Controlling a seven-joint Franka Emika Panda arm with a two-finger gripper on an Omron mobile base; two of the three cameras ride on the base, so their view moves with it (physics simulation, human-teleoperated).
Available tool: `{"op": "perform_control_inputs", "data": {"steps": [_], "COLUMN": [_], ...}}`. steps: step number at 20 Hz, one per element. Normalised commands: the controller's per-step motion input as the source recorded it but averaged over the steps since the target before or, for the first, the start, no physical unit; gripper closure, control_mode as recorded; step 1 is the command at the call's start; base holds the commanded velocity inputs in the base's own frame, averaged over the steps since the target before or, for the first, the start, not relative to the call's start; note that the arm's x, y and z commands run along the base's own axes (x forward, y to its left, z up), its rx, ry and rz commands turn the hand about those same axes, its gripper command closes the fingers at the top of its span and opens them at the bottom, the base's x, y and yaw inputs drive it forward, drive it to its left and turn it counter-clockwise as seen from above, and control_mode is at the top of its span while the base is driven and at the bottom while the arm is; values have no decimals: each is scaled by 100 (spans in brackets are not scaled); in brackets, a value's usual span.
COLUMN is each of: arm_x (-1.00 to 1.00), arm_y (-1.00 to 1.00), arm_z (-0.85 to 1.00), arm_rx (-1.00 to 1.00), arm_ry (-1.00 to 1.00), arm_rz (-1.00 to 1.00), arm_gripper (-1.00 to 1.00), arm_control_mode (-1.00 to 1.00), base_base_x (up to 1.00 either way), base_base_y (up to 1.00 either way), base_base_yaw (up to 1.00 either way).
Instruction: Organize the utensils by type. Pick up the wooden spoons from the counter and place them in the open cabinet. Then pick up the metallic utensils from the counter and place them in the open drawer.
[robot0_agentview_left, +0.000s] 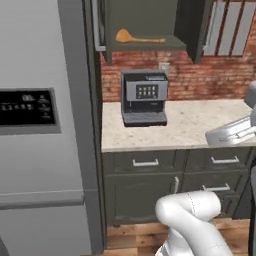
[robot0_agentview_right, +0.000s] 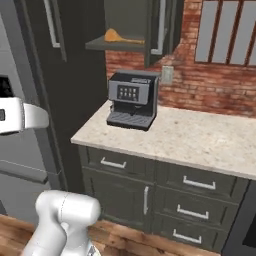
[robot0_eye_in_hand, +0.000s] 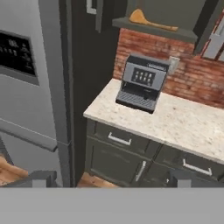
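Note:
One light-brown wooden spoon (robot0_agentview_left: 135, 37) (robot0_agentview_right: 117, 36) (robot0_eye_in_hand: 146, 19) lies on the grey shelf of the open wall cabinet (robot0_agentview_left: 145, 46) (robot0_agentview_right: 112, 46) (robot0_eye_in_hand: 153, 30). The beige speckled counter (robot0_agentview_left: 195, 125) (robot0_agentview_right: 210, 140) (robot0_eye_in_hand: 188, 124) stretches below it. My gripper (robot0_eye_in_hand: 111, 180) hangs well back from the counter, facing it. It is open, with its fingertips (robot0_eye_in_hand: 40, 178) far apart and nothing between them. The second wooden spoon, the silver fork and the dark-grey metal spoon are out of view.
A grey coffee machine (robot0_agentview_left: 144, 97) (robot0_agentview_right: 131, 100) (robot0_eye_in_hand: 142, 83) stands on the counter's left end under the cabinet. A tall steel fridge (robot0_agentview_left: 40, 130) (robot0_eye_in_hand: 30, 87) rises to the left. Shut dark drawers with silver handles (robot0_agentview_left: 145, 162) (robot0_agentview_right: 200, 182) front the counter. The floor is wooden.

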Motion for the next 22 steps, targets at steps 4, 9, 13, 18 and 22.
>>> {"op": "perform_control_inputs", "data": {"steps": [4,9,13,18,22], "arm_x": [0,0,0,0,0], "arm_y": [0,0,0,0,0], "arm_z": [0,0,0,0,0], "arm_rx": [0,0,0,0,0], "arm_ry": [0,0,0,0,0], "arm_rz": [0,0,0,0,0], "arm_gripper": [-100,-100,-100,-100,-100], "arm_control_mode": [100,100,100,100,100], "base_base_x": [-22,-2,-31,-41,-48], "base_base_y": [-1,0,5,10,13], "base_base_yaw": [99,100,100,100,100]}}
